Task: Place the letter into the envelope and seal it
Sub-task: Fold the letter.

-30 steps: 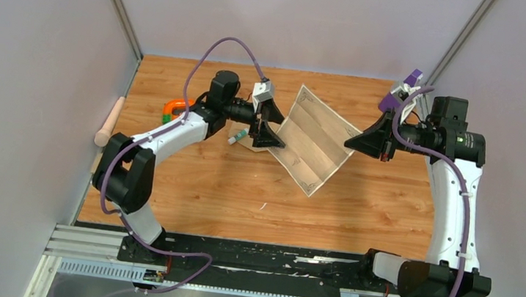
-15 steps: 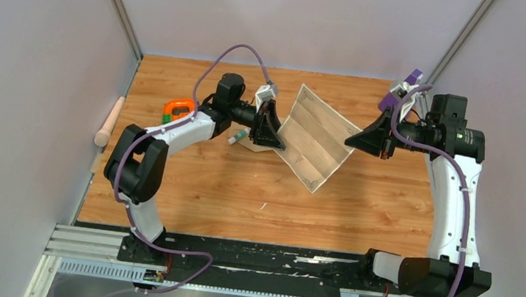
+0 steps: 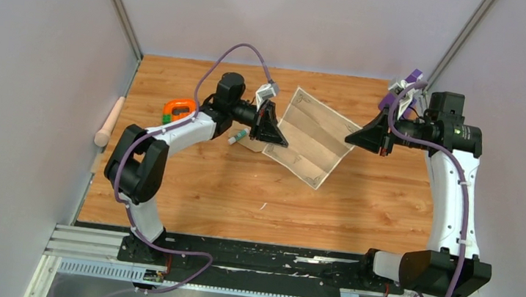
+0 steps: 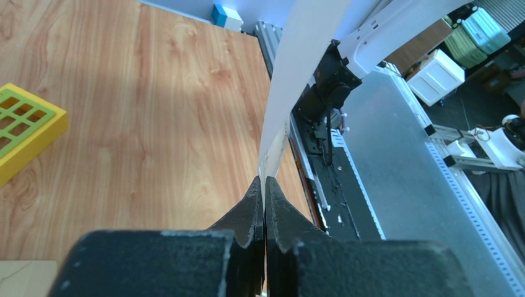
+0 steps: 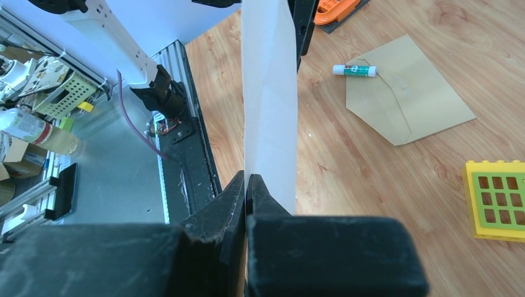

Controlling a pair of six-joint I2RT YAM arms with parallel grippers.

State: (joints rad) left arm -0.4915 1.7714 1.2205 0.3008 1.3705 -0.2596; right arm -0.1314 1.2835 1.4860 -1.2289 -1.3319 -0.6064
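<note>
The letter, a creased white sheet with a thin pale border, hangs in the air between both arms, above the table. My left gripper is shut on its left edge; in the left wrist view the sheet rises edge-on out of the closed fingertips. My right gripper is shut on the right corner, and the paper stands edge-on out of its tips. The tan envelope lies flat on the wood with its pointed flap open, mostly hidden under the left gripper in the top view.
A glue stick lies at the envelope's flap. An orange and green piece sits at the far left, and a wooden roller lies off the table's left edge. A yellow and green grid block rests on the wood.
My left gripper has gone from open to shut on the letter's left edge. The sheet has tilted slightly. The right gripper has kept its grip.
</note>
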